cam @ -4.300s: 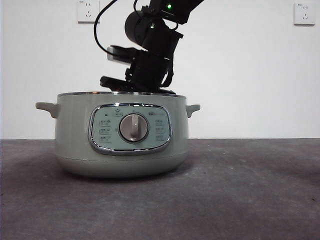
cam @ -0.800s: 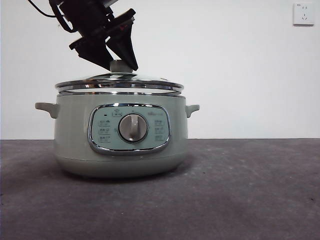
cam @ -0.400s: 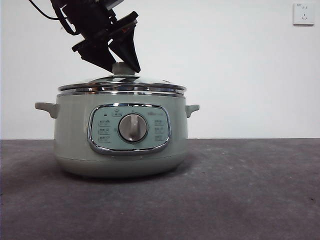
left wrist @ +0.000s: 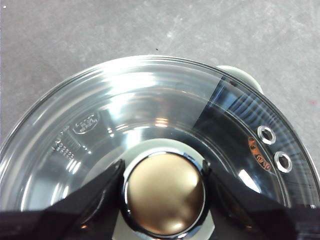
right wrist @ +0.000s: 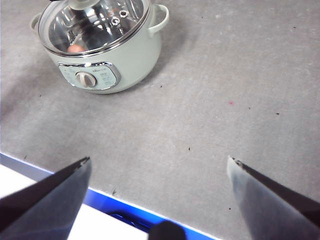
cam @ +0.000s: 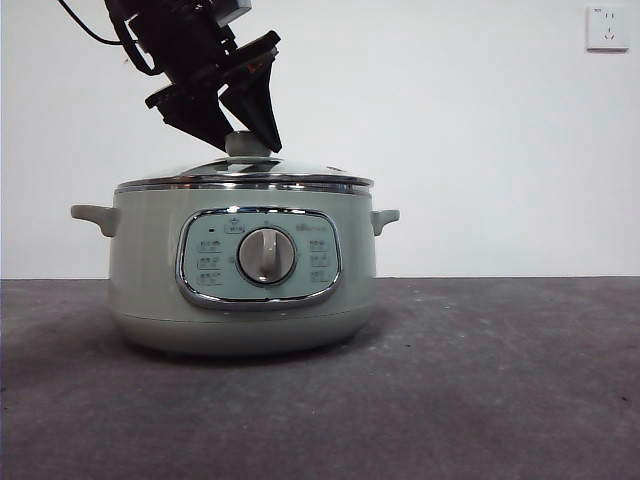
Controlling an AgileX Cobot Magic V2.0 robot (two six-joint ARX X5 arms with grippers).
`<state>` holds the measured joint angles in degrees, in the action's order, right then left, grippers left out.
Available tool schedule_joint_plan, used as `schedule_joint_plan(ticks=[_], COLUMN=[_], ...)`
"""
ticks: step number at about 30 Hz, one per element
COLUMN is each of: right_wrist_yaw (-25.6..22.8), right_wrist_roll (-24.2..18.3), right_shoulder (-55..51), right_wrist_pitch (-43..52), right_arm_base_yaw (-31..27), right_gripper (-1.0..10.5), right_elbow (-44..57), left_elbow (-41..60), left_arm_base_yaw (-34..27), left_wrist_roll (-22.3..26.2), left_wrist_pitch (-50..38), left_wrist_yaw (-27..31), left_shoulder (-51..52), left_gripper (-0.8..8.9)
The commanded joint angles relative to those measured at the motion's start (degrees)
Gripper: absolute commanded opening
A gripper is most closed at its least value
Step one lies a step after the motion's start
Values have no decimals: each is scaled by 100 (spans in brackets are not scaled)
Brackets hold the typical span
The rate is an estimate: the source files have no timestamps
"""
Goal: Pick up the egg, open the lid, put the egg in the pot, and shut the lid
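The pale green pot (cam: 150, 290) stands on the table with the glass lid (cam: 300, 172) resting level on its rim. My left gripper (cam: 247, 140) comes down from the upper left, and its jaws are shut on the lid's knob (left wrist: 165, 192), one on each side. Through the glass (right wrist: 100, 25) of the right wrist view, the reddish egg (right wrist: 75, 48) lies inside the pot (right wrist: 135, 60). My right gripper (right wrist: 159, 160) hangs open and empty, high above the table and well away from the pot.
The pot's control panel and silver dial (cam: 267, 255) face the front camera. A wall socket (cam: 607, 27) is at the upper right. The table's blue front edge (right wrist: 125, 212) runs below the right gripper, with grey table surface (right wrist: 225, 90) around the pot.
The left gripper has lowered the lid the last bit, from just above the rim onto the pot. Seconds ago an arm was over the open, lidless pot.
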<state>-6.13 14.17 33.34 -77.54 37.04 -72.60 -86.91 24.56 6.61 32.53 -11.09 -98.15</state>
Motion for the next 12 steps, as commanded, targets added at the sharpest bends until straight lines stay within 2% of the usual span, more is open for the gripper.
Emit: schedule_joint_plan(ticks=[1,7,12], right_wrist_yaw=[-33,-96,-98], right_wrist_roll=[20,11,-24], right_shoulder=[-24,-24,-24], right_wrist_pitch=[-136,-133,-133], right_arm_base_yaw=[7,7,7], right_gripper=[464,464,464], right_elbow=[57,57,57], left_elbow=[28,26,26], left_arm_base_yaw=[24,26,28], left_wrist_roll=[192,293,310], left_wrist_pitch=[177,214,393], left_wrist_yaw=[116,234,-81], left_shoulder=[-142,-140,-140], left_gripper=[-8,-8,-8])
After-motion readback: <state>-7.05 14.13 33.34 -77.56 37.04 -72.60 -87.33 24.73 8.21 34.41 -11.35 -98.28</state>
